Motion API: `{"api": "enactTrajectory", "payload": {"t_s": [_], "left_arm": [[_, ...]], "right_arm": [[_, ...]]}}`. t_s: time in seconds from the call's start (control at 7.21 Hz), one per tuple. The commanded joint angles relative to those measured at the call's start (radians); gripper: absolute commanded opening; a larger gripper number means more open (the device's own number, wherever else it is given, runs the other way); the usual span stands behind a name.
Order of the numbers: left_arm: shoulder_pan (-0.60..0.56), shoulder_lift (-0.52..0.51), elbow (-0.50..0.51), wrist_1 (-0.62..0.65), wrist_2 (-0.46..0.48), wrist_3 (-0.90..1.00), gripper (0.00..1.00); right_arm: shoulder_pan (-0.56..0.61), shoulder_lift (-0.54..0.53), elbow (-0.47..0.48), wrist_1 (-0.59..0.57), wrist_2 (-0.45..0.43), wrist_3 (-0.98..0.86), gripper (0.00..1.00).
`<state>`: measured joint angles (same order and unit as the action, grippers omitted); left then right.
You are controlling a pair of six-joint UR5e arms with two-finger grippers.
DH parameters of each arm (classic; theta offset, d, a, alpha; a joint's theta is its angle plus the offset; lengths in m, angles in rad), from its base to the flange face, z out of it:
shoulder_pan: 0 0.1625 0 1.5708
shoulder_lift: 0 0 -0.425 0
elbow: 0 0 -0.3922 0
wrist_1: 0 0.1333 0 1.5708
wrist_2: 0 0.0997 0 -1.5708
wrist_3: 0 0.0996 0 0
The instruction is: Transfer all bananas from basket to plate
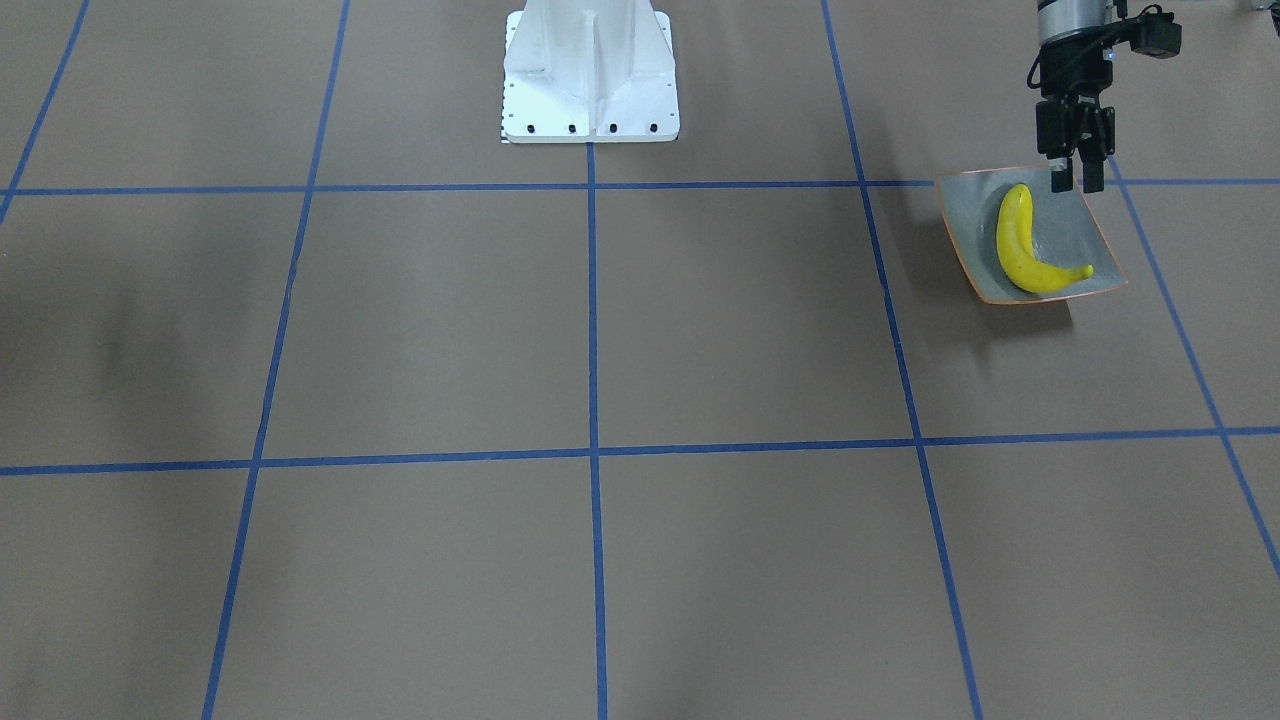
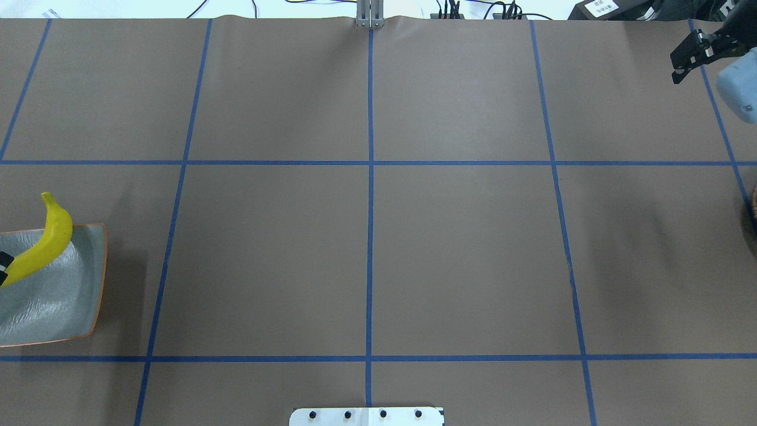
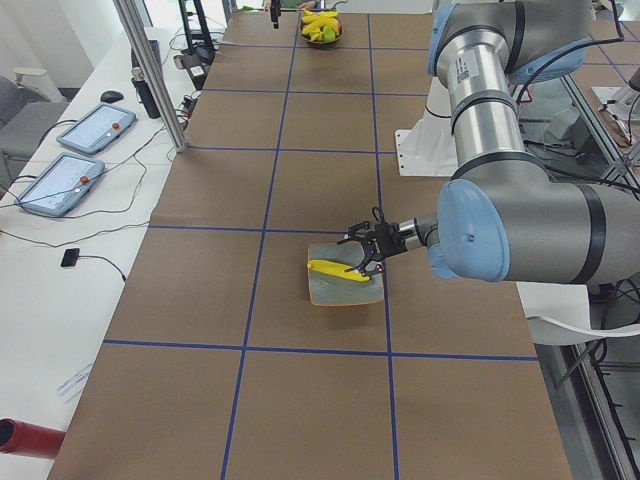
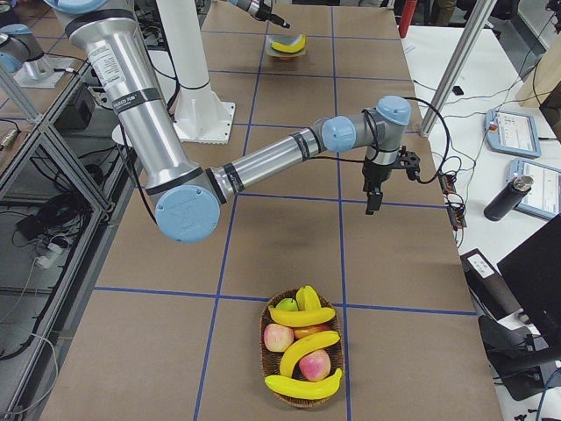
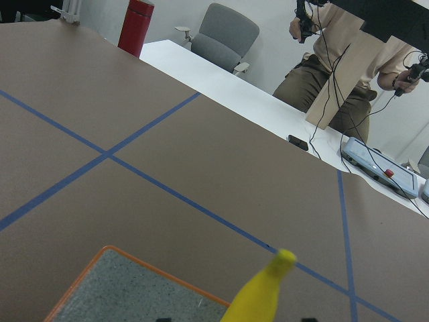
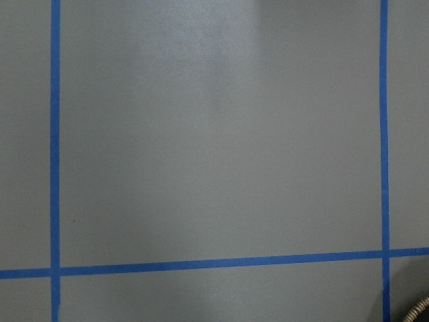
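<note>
Left wrist: banana [image 5: 260, 298] closest to the lens, lying on the plate [image 5: 127, 292], tip poking past its rim. Front view: left gripper [image 1: 1077, 186] just over the plate's robot-side edge, jaws spread, gripping nothing. Right side view: basket [image 4: 282, 397] nearest, basket bananas [image 4: 307, 351] in it with apples [image 4: 278, 337]. Overhead: right gripper [image 2: 674, 68] at the far corner, well apart from the plate; spread or closed, can't tell.

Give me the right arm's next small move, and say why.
Probably swing the right gripper over the basket, toward its bananas. One banana already lies on the plate, more wait in the basket, and the right gripper hangs empty above bare table, away from the basket.
</note>
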<state>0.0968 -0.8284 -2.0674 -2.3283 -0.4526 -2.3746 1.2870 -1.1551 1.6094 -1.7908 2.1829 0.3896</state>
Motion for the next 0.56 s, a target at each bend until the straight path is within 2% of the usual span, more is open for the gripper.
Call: {"api": "enactTrajectory", "payload": {"t_s": [0.0,0.42], "left_arm": [[0.001,0.000,0.000,0.000,0.000,0.000,1.00],[0.003,0.000,-0.005,-0.055,-0.008,0.015,0.99]], "right_arm": [[-0.002,0.000,-0.008,0.005,0.000,0.000,0.99],[0.000,0.000,-0.008,0.007,0.000,-0.002,0.99]]}}
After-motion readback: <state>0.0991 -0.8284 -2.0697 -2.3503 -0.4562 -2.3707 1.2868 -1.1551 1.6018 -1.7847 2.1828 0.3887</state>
